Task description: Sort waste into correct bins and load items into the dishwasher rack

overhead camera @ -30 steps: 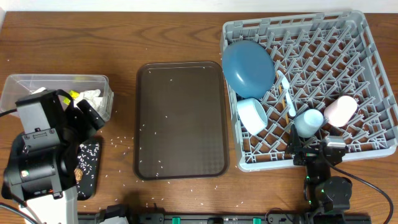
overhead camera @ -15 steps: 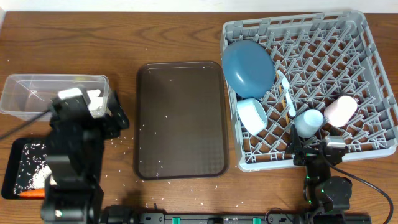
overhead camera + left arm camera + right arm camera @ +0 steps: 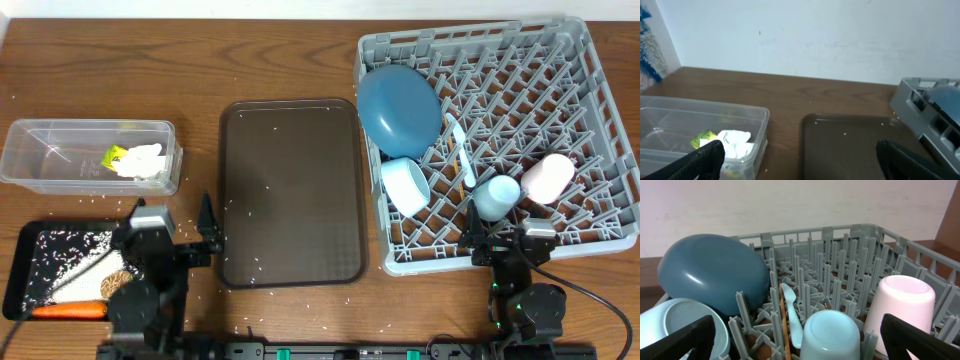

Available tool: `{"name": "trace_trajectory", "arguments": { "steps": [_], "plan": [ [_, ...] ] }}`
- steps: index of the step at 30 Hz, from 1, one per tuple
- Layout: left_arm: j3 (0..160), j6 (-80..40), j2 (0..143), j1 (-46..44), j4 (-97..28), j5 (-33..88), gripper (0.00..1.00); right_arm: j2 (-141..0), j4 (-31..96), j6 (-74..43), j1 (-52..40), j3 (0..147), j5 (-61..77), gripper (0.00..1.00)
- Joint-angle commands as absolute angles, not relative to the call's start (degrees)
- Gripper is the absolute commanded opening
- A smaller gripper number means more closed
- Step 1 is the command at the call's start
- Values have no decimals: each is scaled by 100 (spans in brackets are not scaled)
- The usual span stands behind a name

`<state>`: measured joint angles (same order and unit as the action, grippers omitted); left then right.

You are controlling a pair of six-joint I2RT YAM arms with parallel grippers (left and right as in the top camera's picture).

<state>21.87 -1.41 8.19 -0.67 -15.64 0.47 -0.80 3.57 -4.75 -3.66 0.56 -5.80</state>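
At the near edge with left claw (image 3: 801, 161) and right claw (image 3: 802, 339) spread wide, gripping nothing.
Could leave stray rice grains (image 3: 252, 262) on the brown serving tray (image 3: 290, 130) and desk (image 3: 200, 60), likely too fine to pinch; could bump the black tray (image 3: 60, 229) if lowered just beside it. Otherwise looks sorted: carrot (image 3: 68, 311) in that tray, crumpled paper (image 3: 145, 160) in the clear tub (image 3: 90, 124), blue plate (image 3: 398, 108), bowl (image 3: 405, 185), pink cup (image 3: 547, 177) and light blue cup (image 3: 496, 195) in the dishwasher rack (image 3: 540, 90).
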Motion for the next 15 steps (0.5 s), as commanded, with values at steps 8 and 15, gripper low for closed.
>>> {"name": "trace_trajectory", "arguments": {
  "steps": [8, 15],
  "plan": [
    [832, -67, 8, -110, -926, 237, 98, -38, 364, -421, -255, 32, -556, 99],
    [23, -113, 10, -110, -311, 307, 98, -38, 364, -421, -255, 32, -556, 99]
  ]
}}
